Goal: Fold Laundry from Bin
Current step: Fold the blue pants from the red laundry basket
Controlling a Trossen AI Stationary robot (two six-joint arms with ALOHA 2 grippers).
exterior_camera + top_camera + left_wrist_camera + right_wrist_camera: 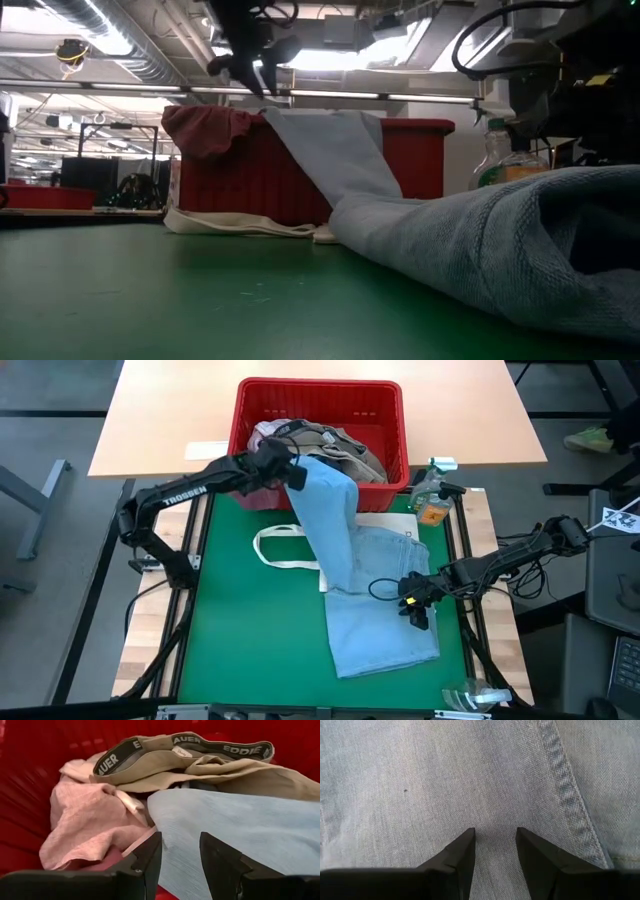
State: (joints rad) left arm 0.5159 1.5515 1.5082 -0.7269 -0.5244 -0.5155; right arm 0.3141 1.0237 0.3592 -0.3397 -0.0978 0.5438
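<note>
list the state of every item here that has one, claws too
light blue garment: half out, one end draped over the bin rim, the rest spread on the green mat
bin: upright, still holding clothes
khaki-grey garment: crumpled in the bin
pale pink garment: crumpled in the bin
tote bag: flat, partly under the blue garment
left claw: open, over the bin
right claw: open, over the blue garment

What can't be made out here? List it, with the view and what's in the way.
- Bottom of the red bin, high and left wrist views: covered by the khaki garment, the pink garment and the light blue jeans.
- White tote bag, high view: its near part lies under the jeans.
- Waistband lettering, left wrist view: partly folded away.
- Bottle, low view: label too dark to read.
</note>
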